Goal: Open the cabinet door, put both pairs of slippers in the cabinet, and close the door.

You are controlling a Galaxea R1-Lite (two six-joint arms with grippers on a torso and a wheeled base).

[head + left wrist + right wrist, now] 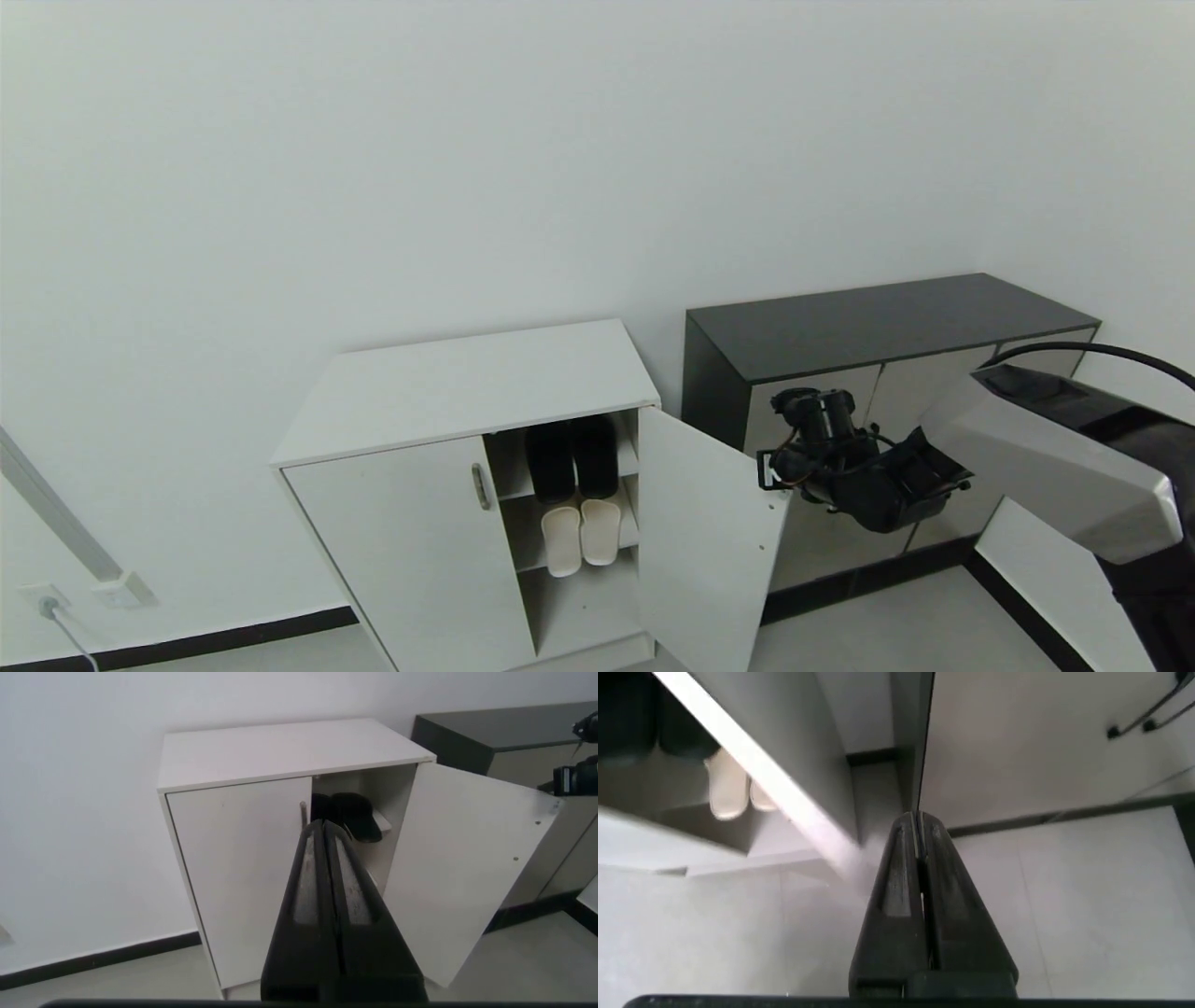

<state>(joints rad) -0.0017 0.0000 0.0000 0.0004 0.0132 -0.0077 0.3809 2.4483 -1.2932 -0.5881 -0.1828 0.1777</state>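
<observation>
Nearest to us, the left gripper (320, 831) hangs in front of the cabinet (467, 383), well apart from it, aimed at the seam between its doors, fingers clenched on nothing. The right gripper (769, 469) sits at the free edge of the open door (700, 532), on its outer face, and is also clenched and empty. We cannot tell whether it touches the panel or is just beside it.

Inside the cabinet, the black slippers (571, 457) stand on the upper shelf and the white slippers (581, 534) on the shelf below. By our reckoning, closing the door is all that is left.

We see three risks. The fingers can press the door but not hold it, so they could slide off its edge and leave it ajar. The white pair seems to reach the front of its shelf, so the door may catch on the heels. The dark sideboard (887, 317) stands just to the right of the cabinet, behind the right arm, so a wide sweep could clip it.

The head view gives us the door's full angle, both shelves and the gripper against the panel. The right wrist view adds the pressed-together fingertips, the door seen edge-on and the floor below. The left wrist view adds the closed left door (238, 877) and the inner face of the open one.
</observation>
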